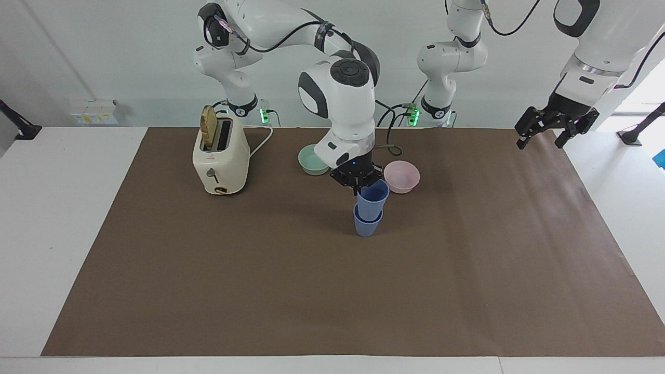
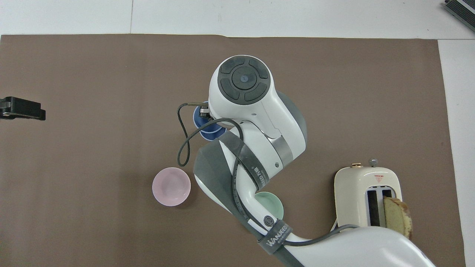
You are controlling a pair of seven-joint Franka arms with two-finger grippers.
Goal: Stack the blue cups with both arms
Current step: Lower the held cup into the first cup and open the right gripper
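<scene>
Two blue cups stand nested in the middle of the brown mat. The upper blue cup (image 1: 374,196) sits tilted in the lower blue cup (image 1: 368,224), which stands on the mat. My right gripper (image 1: 358,186) is shut on the upper cup's rim, on the side toward the toaster. In the overhead view the right arm covers the cups, and only a blue edge (image 2: 210,135) shows. My left gripper (image 1: 540,143) hangs open and empty, high over the mat's edge at the left arm's end, and waits; it also shows in the overhead view (image 2: 22,108).
A pink bowl (image 1: 402,175) and a mint-green bowl (image 1: 311,160) sit nearer to the robots than the cups. A cream toaster (image 1: 220,158) with a bread slice in it stands toward the right arm's end.
</scene>
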